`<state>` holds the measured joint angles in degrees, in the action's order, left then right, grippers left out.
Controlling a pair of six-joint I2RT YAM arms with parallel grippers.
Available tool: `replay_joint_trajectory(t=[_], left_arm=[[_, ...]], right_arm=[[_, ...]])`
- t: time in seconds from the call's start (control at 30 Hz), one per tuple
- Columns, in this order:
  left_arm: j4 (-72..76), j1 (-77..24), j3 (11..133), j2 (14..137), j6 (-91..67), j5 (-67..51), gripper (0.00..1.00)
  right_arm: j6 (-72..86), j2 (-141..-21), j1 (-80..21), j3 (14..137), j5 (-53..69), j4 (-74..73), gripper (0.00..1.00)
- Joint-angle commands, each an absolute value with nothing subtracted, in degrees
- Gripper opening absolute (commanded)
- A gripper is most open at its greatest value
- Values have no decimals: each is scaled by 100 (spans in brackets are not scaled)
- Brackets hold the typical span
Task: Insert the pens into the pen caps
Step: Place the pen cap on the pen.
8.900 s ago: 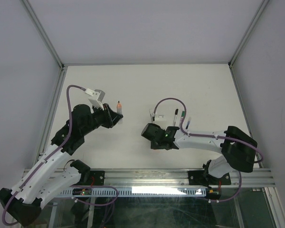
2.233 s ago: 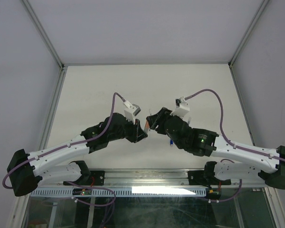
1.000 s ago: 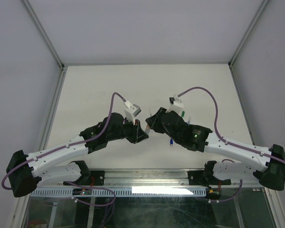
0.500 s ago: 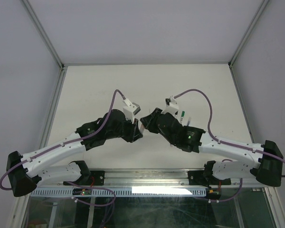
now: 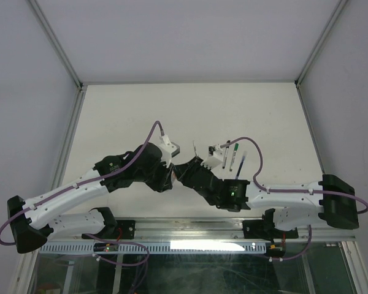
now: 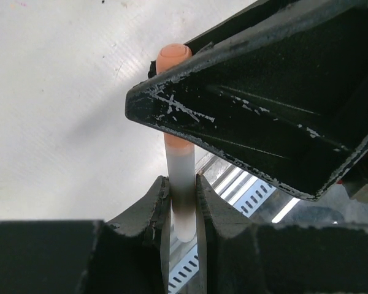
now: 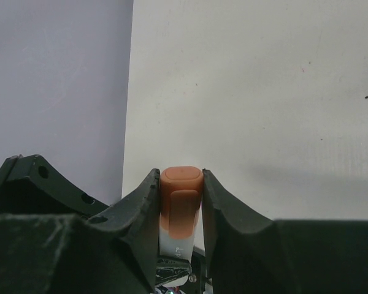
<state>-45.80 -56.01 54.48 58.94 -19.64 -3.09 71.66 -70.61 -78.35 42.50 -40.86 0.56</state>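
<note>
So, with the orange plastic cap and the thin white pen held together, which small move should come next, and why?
Probably open the right gripper: it clamps the orange plastic cap, which already seems seated on the thin white pen that the left gripper grips by its barrel.

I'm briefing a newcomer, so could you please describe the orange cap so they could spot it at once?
Above the table, where the two arms meet, the right gripper is shut on the orange cap, seated on a white pen in the left gripper. It alone is orange and lifted; the loose pens lie to its right.
</note>
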Motion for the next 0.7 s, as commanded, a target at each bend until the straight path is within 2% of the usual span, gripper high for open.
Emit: replay_joint_trajectory(t=[0.0, 0.13, 0.23, 0.47, 0.67], left_arm=[[-970, -5502, 6486, 5698, -1737, 280, 0], [-908, -5476, 6483, 5775, -1748, 129, 0], [-945, -5476, 6412, 5786, -1716, 8, 0], [-1374, -5476, 6153, 5691, -1613, -352, 0], [-1672, -5476, 6108, 5710, -1563, -321, 0]], right_arm=[[7537, -7594, -8786, 3925, -2300, -576, 0], [7671, -7597, -8951, 3990, -2494, -659, 0], [7635, -7118, -8905, 4106, -2993, -1053, 0], [6790, -6591, -8492, 5134, -3952, -2112, 0], [6092, -6423, -8341, 5833, -4673, -2580, 16]])
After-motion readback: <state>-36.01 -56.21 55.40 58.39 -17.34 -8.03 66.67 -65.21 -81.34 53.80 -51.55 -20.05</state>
